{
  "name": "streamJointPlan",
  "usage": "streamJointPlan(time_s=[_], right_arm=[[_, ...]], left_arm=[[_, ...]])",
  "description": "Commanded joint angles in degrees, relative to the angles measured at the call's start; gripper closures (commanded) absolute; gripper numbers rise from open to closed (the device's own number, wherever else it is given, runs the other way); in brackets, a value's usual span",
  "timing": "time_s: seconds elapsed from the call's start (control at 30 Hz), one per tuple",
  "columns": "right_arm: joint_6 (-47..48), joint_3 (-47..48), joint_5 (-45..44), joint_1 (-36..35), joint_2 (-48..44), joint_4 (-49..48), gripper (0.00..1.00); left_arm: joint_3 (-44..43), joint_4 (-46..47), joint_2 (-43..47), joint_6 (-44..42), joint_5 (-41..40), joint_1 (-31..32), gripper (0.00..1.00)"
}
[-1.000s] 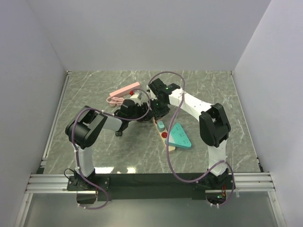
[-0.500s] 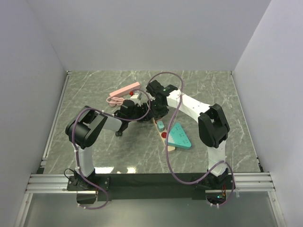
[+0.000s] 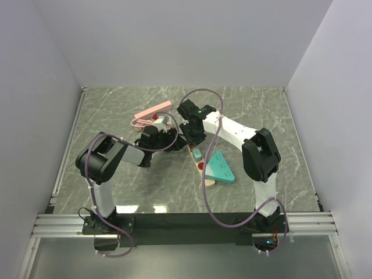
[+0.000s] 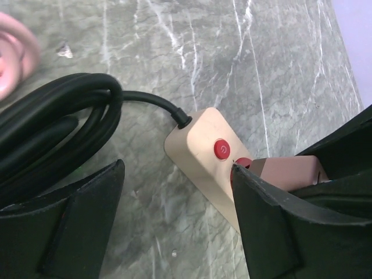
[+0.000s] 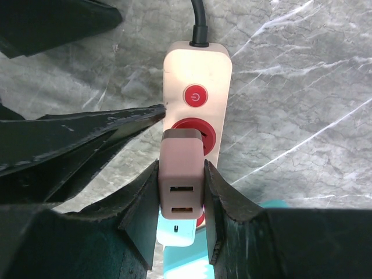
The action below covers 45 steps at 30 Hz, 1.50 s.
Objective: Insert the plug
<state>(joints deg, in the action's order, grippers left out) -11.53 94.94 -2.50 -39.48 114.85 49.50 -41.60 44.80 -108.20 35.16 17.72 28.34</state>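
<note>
Right pincer (image 5: 181, 164): closed on the plug (image 5: 181, 186), one black finger flat on each long side. Grip and place same as a second ago.

Plug: brownish block, held over the power strip (image 5: 197, 67). Its far end covers the near part of the round red socket (image 5: 203, 132), the one next to the switch. Cannot tell whether the prongs are in.

Left pincer (image 4: 177, 167): now spread wide, holding nothing; a second ago it stood narrower. The strip's cable end lies just ahead of its fingertips. One fingertip (image 5: 116, 125) reaches the strip's side edge, level with the gap between switch and socket. In the top view the left arm has pulled back a little to the left; elbow sits further out.

Strip: beige, flat on the grey marbled tabletop (image 3: 256, 110), position unchanged. Black cable (image 4: 64, 110) leaves its far end and lies bunched to the left.

Markings: red switch (image 5: 196, 96) carries a white power symbol. The plug's upper face shows two slot-shaped ports, one above the other.

Further out: teal adapter (image 3: 221, 167), triangular, sits on the strip's near end; its small marks are too fine to read. Pink strip (image 3: 153, 111) lies beyond the left pincer, same spot as before.
</note>
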Motion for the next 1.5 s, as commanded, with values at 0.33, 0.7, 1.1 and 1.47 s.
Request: streamJointPlan(time_s=[0.33, 0.7, 1.1, 1.47], right_arm=[[-1.7, -5.9, -3.9, -1.6, 2.4, -1.2, 1.00], [-2.2, -6.9, -5.7, -3.1, 2.0, 1.0, 1.00], [-0.5, -5.5, -4.3, -3.1, 3.6, 2.8, 1.00], [-3.1, -9.4, -5.2, -3.9, 3.8, -0.7, 1.00]], left_arm=[[6.5, -3.4, 4.0, 1.1, -1.8, -4.8, 0.16], [8.6, -1.1, 4.9, 1.5, 0.3, -6.9, 0.16], [10.6, 0.4, 6.3, 1.6, 1.4, -7.9, 0.16], [11.2, 1.5, 7.0, 1.8, 3.1, -9.2, 0.16]])
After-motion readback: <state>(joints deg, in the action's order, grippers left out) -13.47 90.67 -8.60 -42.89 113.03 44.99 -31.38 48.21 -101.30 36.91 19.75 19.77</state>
